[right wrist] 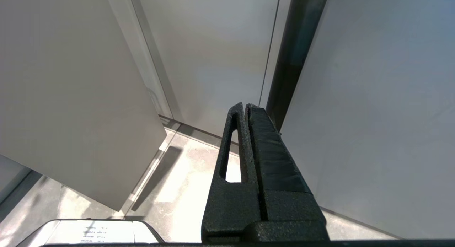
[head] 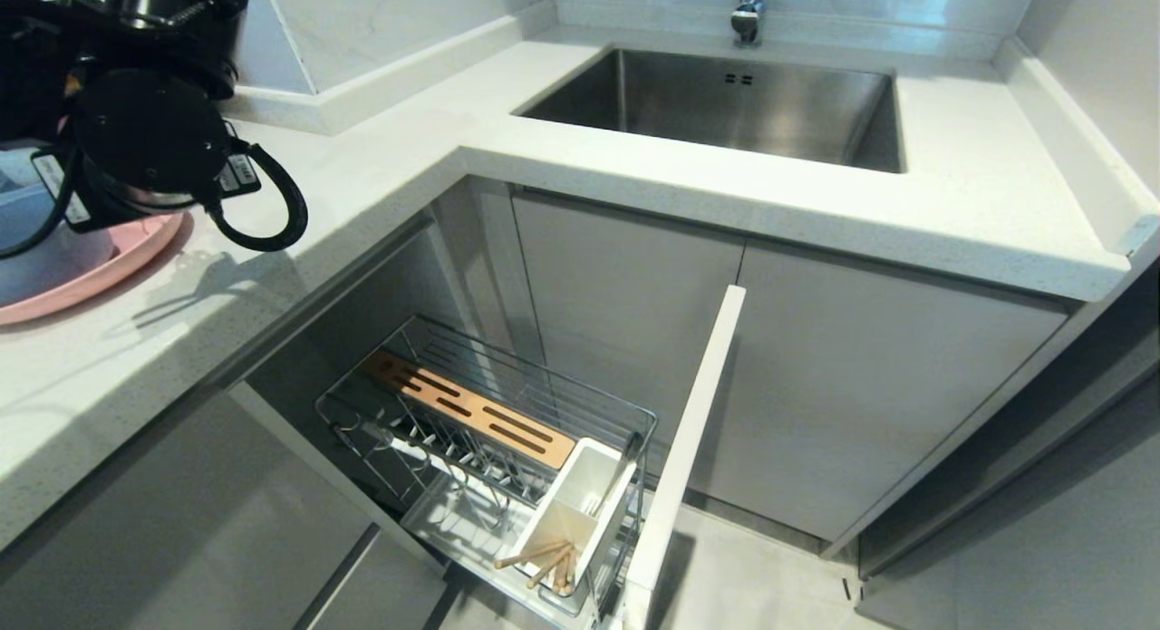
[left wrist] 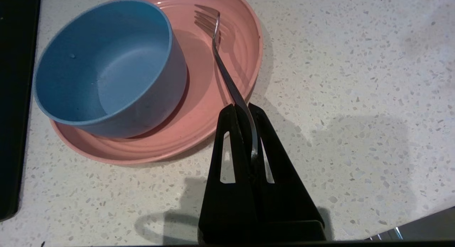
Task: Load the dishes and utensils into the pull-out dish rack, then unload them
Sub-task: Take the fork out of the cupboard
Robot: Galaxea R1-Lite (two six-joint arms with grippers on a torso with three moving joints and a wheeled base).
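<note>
My left gripper [left wrist: 241,106] is shut on the handle of the slim metal fork [left wrist: 222,67]. The fork's tines reach over the pink plate [left wrist: 227,108] and cast a shadow on it. The blue bowl [left wrist: 106,65] stands on that plate, beside the fork. In the head view the left arm [head: 145,140] hangs over the plate [head: 100,272] on the counter at far left. The pull-out dish rack [head: 426,449] stands drawn out below, with wooden chopsticks [head: 544,557] in its white utensil box [head: 580,508]. The spoon is not in view. My right gripper [right wrist: 245,105] is shut and empty, parked low by cabinet fronts.
A wooden slotted board [head: 471,408] lies across the rack's back. The rack's pale cabinet front [head: 689,431] juts out to its right. A steel sink [head: 725,104] with a tap sits in the counter's far part. Speckled counter [left wrist: 355,97] stretches beside the plate.
</note>
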